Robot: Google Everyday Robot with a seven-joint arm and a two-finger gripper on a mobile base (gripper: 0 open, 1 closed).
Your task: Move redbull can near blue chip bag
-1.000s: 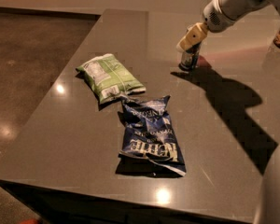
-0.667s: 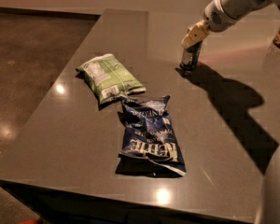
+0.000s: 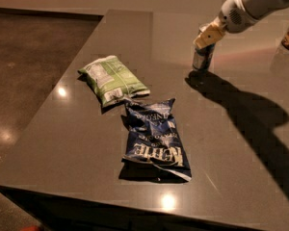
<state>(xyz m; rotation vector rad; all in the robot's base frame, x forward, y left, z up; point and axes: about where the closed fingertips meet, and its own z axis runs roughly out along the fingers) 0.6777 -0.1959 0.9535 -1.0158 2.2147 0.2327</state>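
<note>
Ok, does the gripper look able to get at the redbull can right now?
Yes. The gripper is right at the top of the can, which it holds just off the table, with bare table around it; the blue bag and green bag lie well apart from it.

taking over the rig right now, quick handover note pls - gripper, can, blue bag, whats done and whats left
Gripper: at the top of the redbull can; it holds the can.
Redbull can: held just above the table, toward its far side, well apart from the blue chip bag.
Blue chip bag: flat near the front edge, next to the green chip bag.
Done: gripper has the can.
Left: carry the can over, set it down beside the blue chip bag.
</note>
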